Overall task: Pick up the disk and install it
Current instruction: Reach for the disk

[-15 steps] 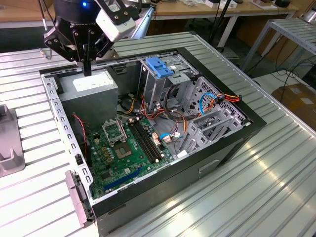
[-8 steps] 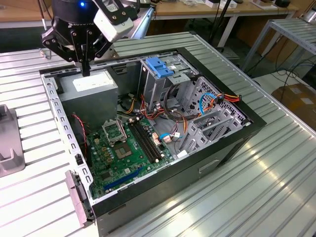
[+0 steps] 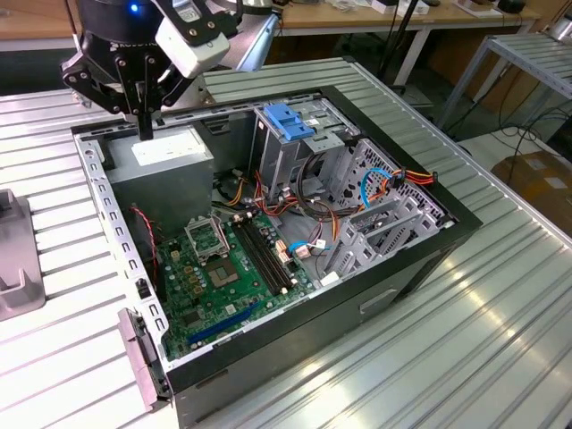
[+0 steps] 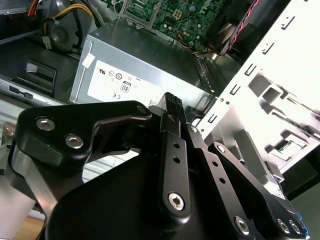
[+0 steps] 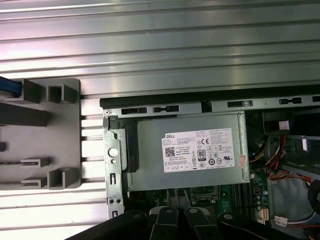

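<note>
The disk (image 5: 10, 87) looks to me like the thing with the blue side standing in my one grey holder (image 5: 65, 145), out on the table beside the computer box. Only a bit of its blue rail shows in the first wrist view, so I am not sure of it.

Between the holder and me stands the box's metal wall (image 3: 112, 223), full of little holes.

My pincer (image 3: 146, 125) is squeezed closed with nothing in it. It hangs just over the corner of the one grey power box (image 3: 161, 165), which has one white sticker (image 5: 199, 150) on it.

Past the power box lies one green board (image 3: 210, 286) on the floor of the one open computer box (image 3: 268, 344). Next to the board is a grey metal cage (image 3: 286, 165) with one more blue piece (image 3: 290, 121) on top. That makes two of the blue things I can see. A tangle of red, orange, blue and black wires (image 3: 322, 192) lies by the cage, too many to count.

It all sits on a silver table (image 3: 465, 340) with long ridges.
</note>
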`<state>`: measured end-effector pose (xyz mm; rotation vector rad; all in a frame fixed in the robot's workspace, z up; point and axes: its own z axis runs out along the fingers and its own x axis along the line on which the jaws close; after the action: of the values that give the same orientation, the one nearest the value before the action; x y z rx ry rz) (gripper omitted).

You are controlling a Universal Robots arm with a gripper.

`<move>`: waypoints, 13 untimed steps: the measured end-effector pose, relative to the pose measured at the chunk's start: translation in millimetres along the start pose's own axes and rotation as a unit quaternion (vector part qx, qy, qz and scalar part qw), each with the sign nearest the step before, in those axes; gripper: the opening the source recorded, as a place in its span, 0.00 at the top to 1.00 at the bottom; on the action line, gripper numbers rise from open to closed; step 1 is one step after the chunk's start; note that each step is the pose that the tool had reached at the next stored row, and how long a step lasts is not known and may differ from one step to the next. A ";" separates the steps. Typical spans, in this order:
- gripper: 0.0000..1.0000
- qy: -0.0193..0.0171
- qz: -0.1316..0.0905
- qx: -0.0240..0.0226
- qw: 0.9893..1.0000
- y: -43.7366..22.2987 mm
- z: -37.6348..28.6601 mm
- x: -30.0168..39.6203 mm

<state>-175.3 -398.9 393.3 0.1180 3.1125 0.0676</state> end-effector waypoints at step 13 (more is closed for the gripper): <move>0.90 0.000 0.000 0.000 1.000 -0.5 -0.1 6.7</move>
<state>-182.0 -398.9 393.3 0.1180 3.1125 0.0677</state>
